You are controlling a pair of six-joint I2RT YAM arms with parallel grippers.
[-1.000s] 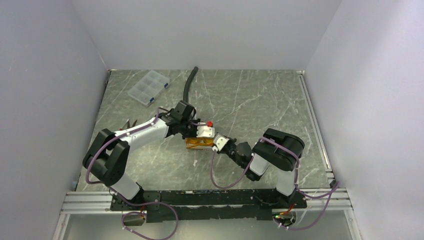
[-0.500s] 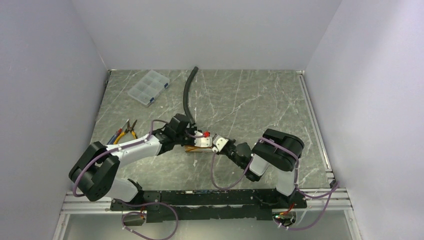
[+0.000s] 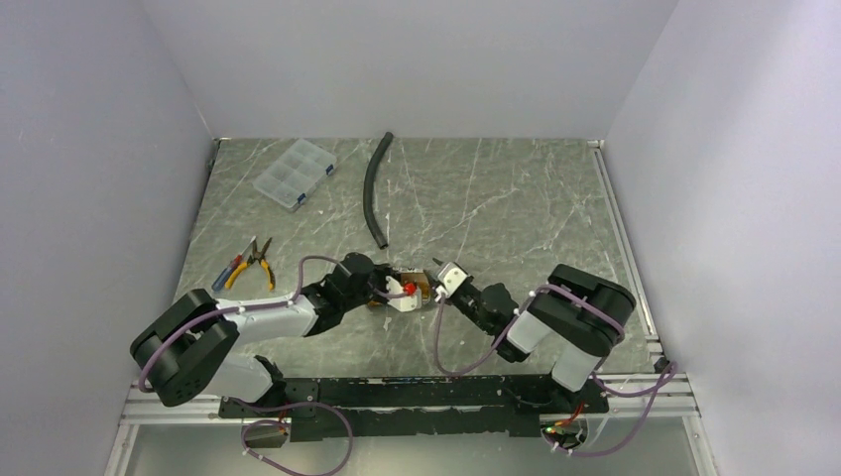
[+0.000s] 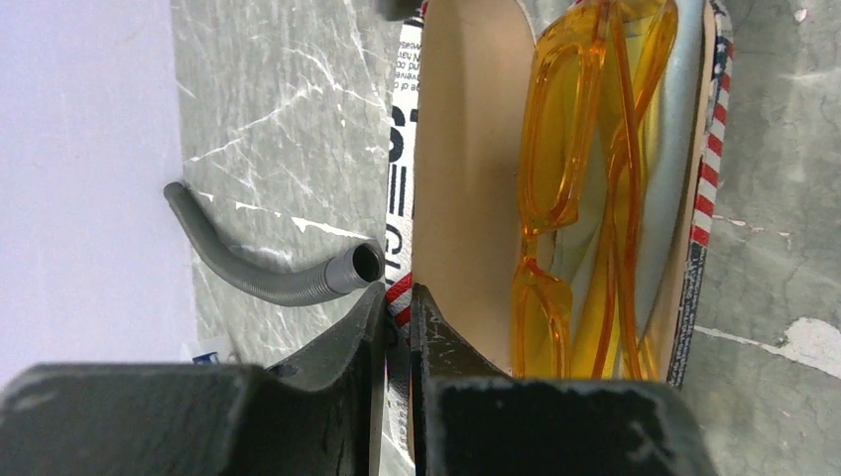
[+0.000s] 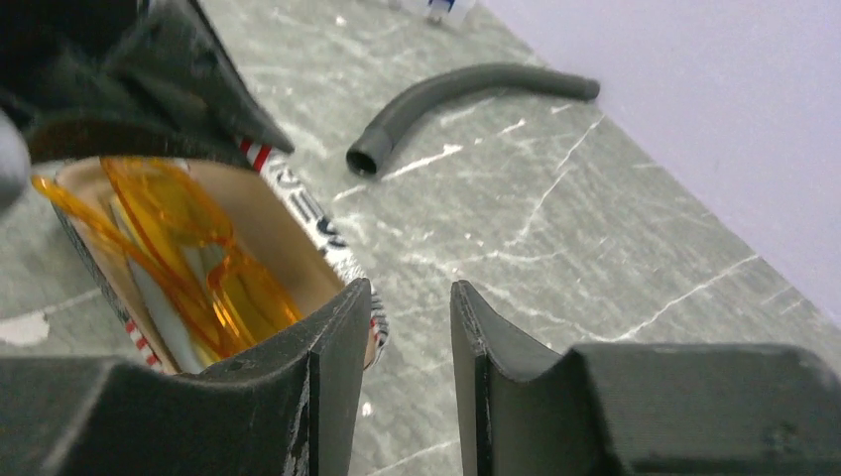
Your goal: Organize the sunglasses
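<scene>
The sunglasses (image 4: 575,178), amber lenses and thin orange arms, lie folded inside an open pouch (image 4: 466,149) with a tan lining and a red-white striped rim. My left gripper (image 4: 399,297) is shut on the pouch's printed edge. My right gripper (image 5: 409,293) is open beside the pouch's mouth, its left finger against the rim (image 5: 307,223) and nothing between the fingers; the sunglasses (image 5: 188,248) show inside. In the top view both grippers, left (image 3: 402,295) and right (image 3: 438,282), meet at the pouch (image 3: 421,294) at the table's near middle.
A grey corrugated hose (image 3: 373,188) lies just behind the pouch and also shows in the wrist views (image 4: 258,273) (image 5: 456,94). A clear compartment box (image 3: 294,173) sits at the back left. Pliers (image 3: 250,263) lie at the left.
Both grippers and the pouch have stayed close to where they were. The left arm has swung toward the near edge, uncovering the pliers.
</scene>
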